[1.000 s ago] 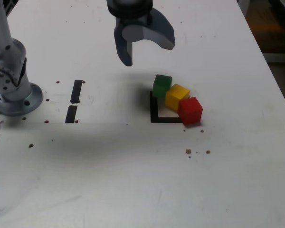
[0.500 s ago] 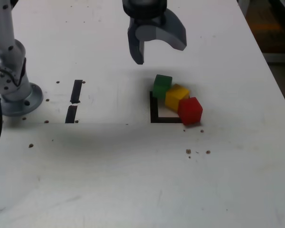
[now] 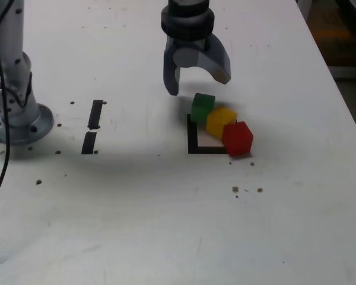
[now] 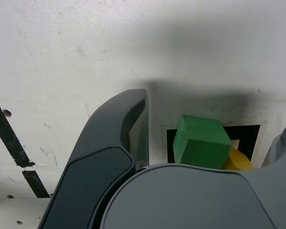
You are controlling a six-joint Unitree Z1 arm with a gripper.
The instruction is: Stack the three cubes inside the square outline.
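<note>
Three cubes lie in a diagonal row, touching: green [image 3: 202, 107], yellow [image 3: 221, 121] and red [image 3: 237, 138]. They sit over the square outline [image 3: 193, 135], covering its far and right sides; the red one lies at its right front corner. My gripper [image 3: 197, 86] hangs open just behind and above the green cube, holding nothing. In the wrist view the green cube [image 4: 201, 141] lies between the two dark fingers [image 4: 115, 131], over the outline [image 4: 251, 136], with the yellow cube [image 4: 238, 161] peeking out beside it. The red cube is hidden there.
The arm's grey base [image 3: 15, 116] stands at the exterior view's left. Two short black tape strips [image 3: 95, 114] lie between it and the outline. Small dark specks [image 3: 247, 190] dot the white table. The table's edge [image 3: 338, 83] runs along the exterior view's right.
The gripper has moved toward the exterior view's right and come down, from well behind the cubes to just above the green one. The cubes have not moved.
</note>
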